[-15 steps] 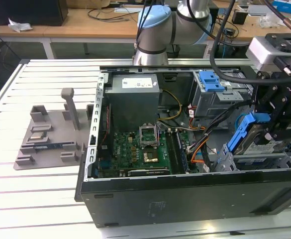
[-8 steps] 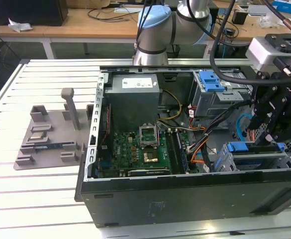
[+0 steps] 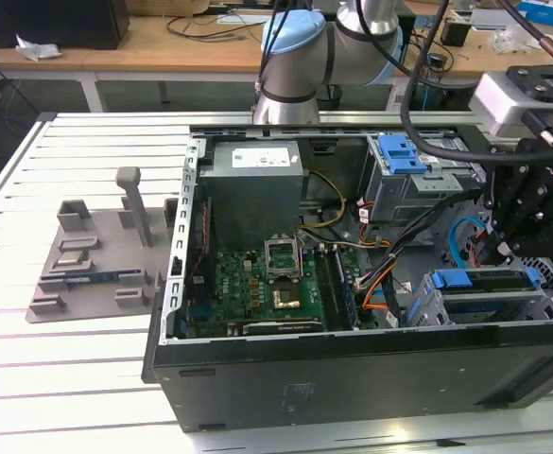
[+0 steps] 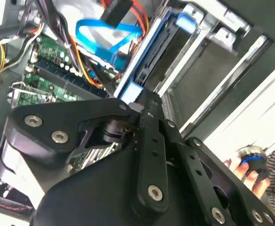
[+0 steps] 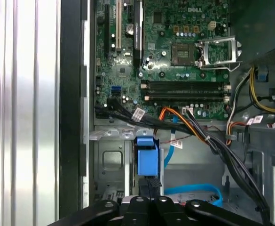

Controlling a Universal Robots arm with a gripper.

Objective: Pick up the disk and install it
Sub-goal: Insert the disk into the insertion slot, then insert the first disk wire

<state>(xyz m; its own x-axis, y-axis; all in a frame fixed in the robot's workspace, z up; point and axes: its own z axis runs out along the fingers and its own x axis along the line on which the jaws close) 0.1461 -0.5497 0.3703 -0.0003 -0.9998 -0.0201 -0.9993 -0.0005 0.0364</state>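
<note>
The disk (image 3: 484,280) stands on edge in the drive cage at the exterior view's right end of the open computer case (image 3: 257,378), its blue rails showing along the top. My gripper (image 3: 503,248) comes down on it from above. In the first wrist view the disk (image 5: 146,157) appears edge-on as a blue strip, and my gripper (image 5: 149,182) is shut and empty at its near end. The second wrist view shows the blue-railed disk (image 4: 149,56) running away from my gripper (image 4: 137,106) into the metal cage.
A motherboard (image 3: 267,288), a grey power supply box (image 3: 252,189) and loose cable bundles (image 3: 380,274) fill the case. A blue latch (image 3: 404,151) tops the upper bay. A grey fixture (image 3: 92,255) sits on the slatted table. A person's hand (image 4: 252,165) holds a small device.
</note>
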